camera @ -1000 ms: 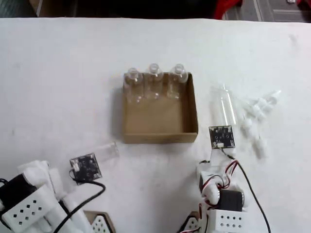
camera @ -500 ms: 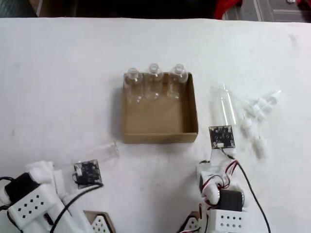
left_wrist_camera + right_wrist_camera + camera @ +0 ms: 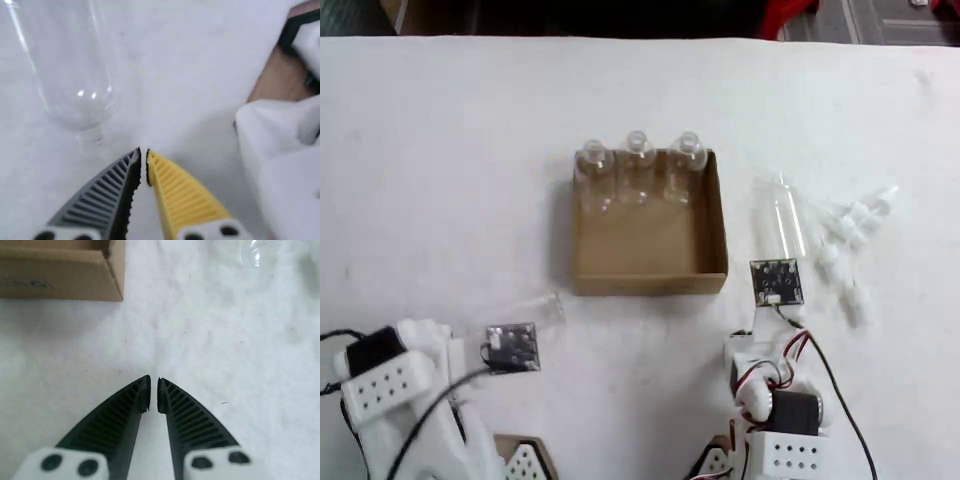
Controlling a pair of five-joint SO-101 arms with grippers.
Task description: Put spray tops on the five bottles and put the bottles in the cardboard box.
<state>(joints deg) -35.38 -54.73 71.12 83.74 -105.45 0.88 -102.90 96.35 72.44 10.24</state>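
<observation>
Left pincer (image 3: 143, 156) closed, clear bottle (image 3: 70, 70) near, body cut off

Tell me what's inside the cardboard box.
Three clear bottles sit along the far wall of the cardboard box, none with a spray top. The rest of its floor is bare. The floor under them is covered.
</observation>
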